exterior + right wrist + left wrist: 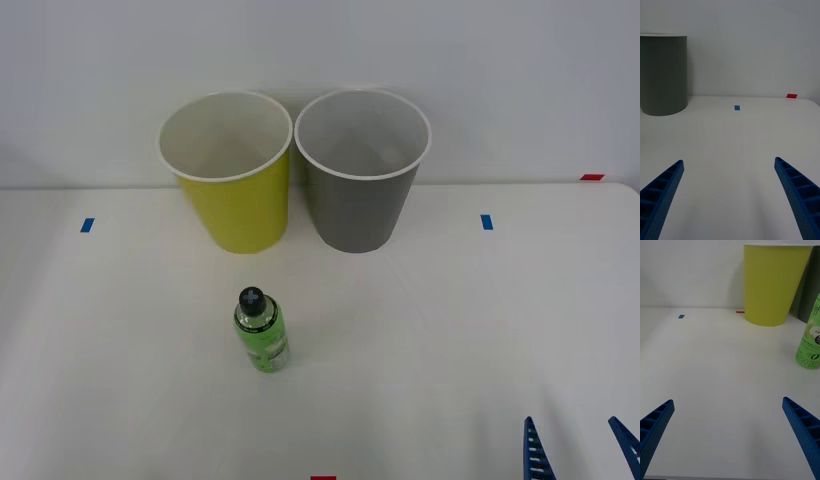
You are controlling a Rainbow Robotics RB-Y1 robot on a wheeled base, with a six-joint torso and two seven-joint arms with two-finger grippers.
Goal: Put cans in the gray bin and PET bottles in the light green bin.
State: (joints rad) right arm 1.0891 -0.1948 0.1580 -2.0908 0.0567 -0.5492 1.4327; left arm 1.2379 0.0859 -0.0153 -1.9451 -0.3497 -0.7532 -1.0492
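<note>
The only writing stood on the bright green label of the PET bottle (810,341), seen from the left wrist. Near the bottom of the label was a big "0" with small Korean letters beside it, and some Latin letters ran up the top part of the label, but they were too small and cut off to read. A picture of a pale round fruit sat in the middle. From the front, the label's print was too tiny to read.
</note>
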